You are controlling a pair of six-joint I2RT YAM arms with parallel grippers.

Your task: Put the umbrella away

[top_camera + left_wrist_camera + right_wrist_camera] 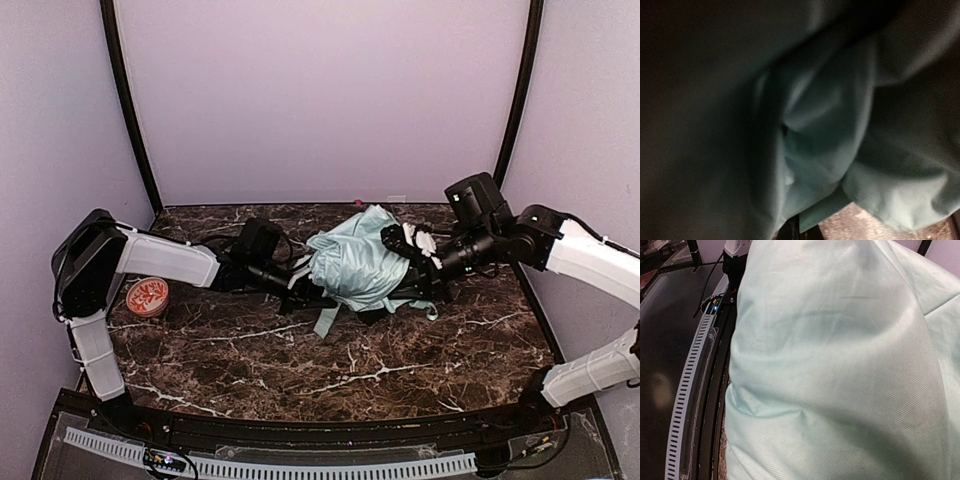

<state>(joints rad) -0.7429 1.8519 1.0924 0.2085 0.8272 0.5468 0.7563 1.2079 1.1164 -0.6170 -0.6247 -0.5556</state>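
The umbrella (350, 265), a crumpled bundle of pale mint-green fabric, is held up above the middle of the marbled table (300, 365), with a strap (325, 322) trailing toward the front. My left gripper (292, 283) reaches into its left side, and its fingers are buried under the cloth. My right gripper (405, 250) presses against the bundle's right side, white fingers (422, 243) showing. Umbrella fabric (830, 125) fills the left wrist view, dark and close. The right wrist view is covered by bright mint umbrella cloth (840, 365), which hides that gripper's jaws.
A small round red-patterned container (147, 297) stands at the table's left, beside the left arm's elbow. A white perforated strip (300, 468) runs along the near edge, also visible as a strip (690, 390) in the right wrist view. Lilac walls close in the back and sides.
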